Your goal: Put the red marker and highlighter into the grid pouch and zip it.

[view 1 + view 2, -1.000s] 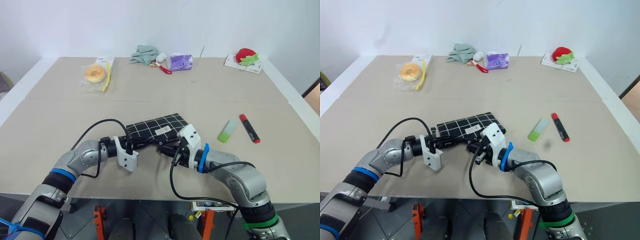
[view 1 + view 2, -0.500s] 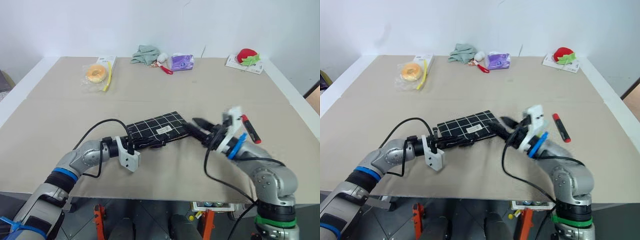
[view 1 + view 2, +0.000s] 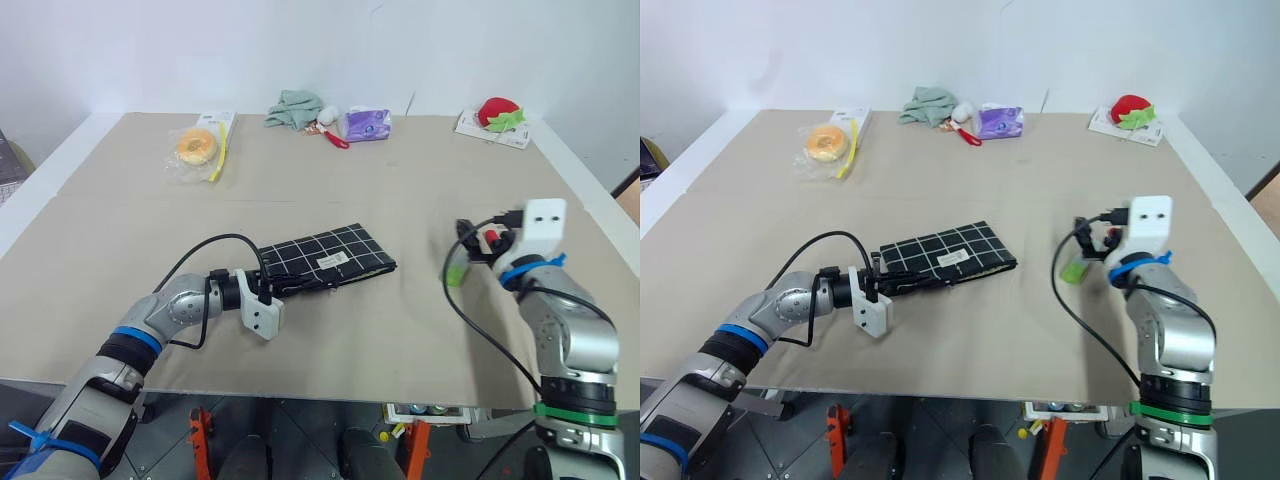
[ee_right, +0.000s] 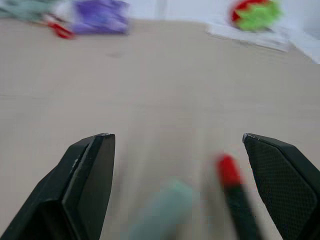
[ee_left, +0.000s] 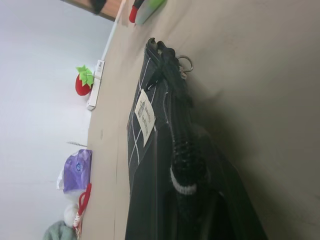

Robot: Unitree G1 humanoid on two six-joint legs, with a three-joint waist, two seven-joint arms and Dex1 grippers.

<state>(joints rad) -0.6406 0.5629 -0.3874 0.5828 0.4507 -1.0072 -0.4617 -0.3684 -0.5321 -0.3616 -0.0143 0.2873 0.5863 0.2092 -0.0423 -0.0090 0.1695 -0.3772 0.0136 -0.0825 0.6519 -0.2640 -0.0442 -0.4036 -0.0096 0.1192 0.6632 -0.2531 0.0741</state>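
Right tool [image 4: 177, 165] now off grid pouch [image 3: 325, 259], above highlighter [image 4: 162, 210].

Arms: silver-grey metal segments, rounded joints. Left arm [image 3: 160, 315] — blue band above elbow, white bracket at wrist, black cable looping over forearm. Right arm [image 3: 565, 335] — blue ring at wrist, green band lower down, white box-shaped camera mount with two dark holes, black cable loop. Fingers [image 4: 87, 182] black, wedge-shaped, textured pads.
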